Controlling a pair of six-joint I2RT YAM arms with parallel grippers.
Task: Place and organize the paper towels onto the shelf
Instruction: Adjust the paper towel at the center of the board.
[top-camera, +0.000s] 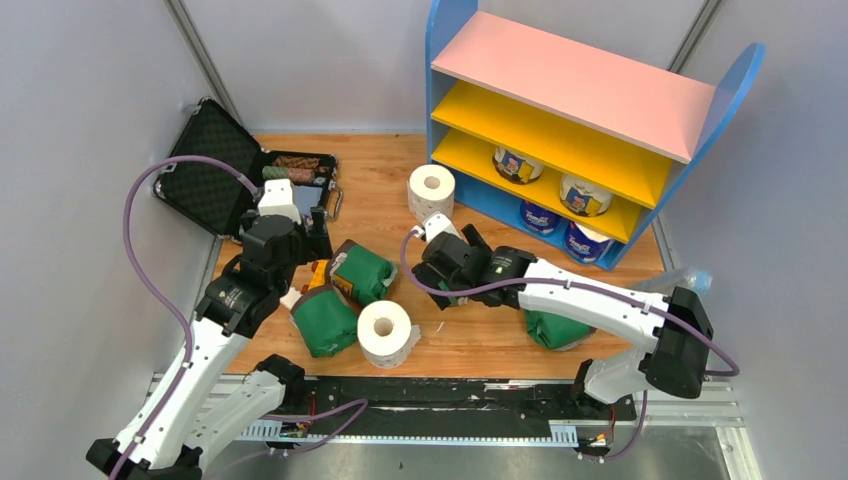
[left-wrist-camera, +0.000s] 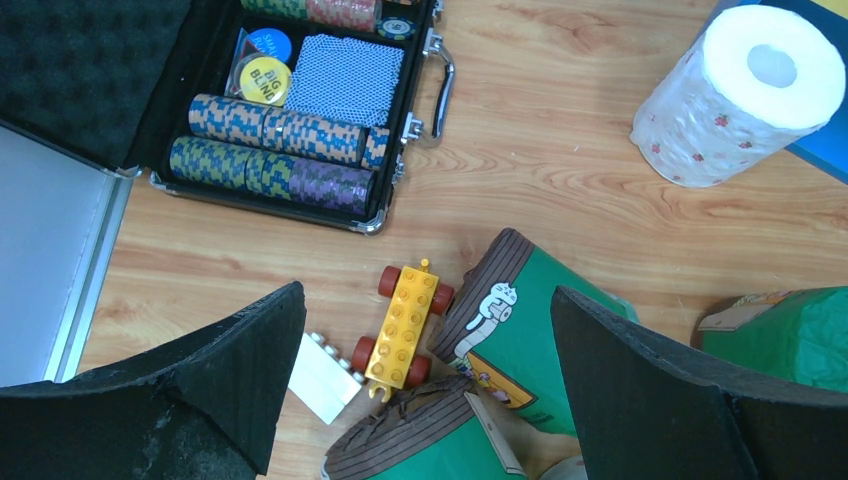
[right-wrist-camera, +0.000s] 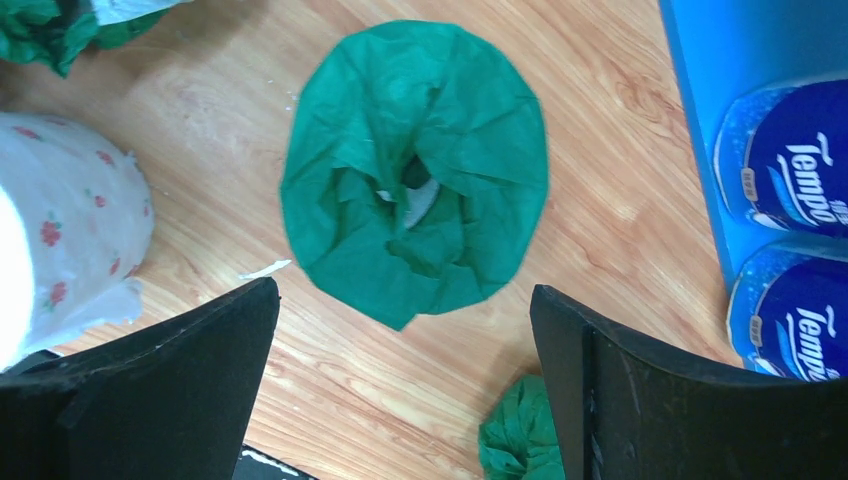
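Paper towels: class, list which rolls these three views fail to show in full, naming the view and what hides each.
1. Top external: the green roll is largely covered by the right arm.
2. Top external: the shelved rolls have their tops hidden by the yellow boards of the shelf.
3. Right wrist: the blue-and-white rolls are cut off by the right edge.
4. Left wrist: the bottom green roll is cut off by the lower edge.

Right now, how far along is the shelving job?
Done: four rolls on the lower levels of the shelf. In hand: nothing; left gripper and right gripper open, the right over a green roll. Left: at least five rolls, green and white, on the table.
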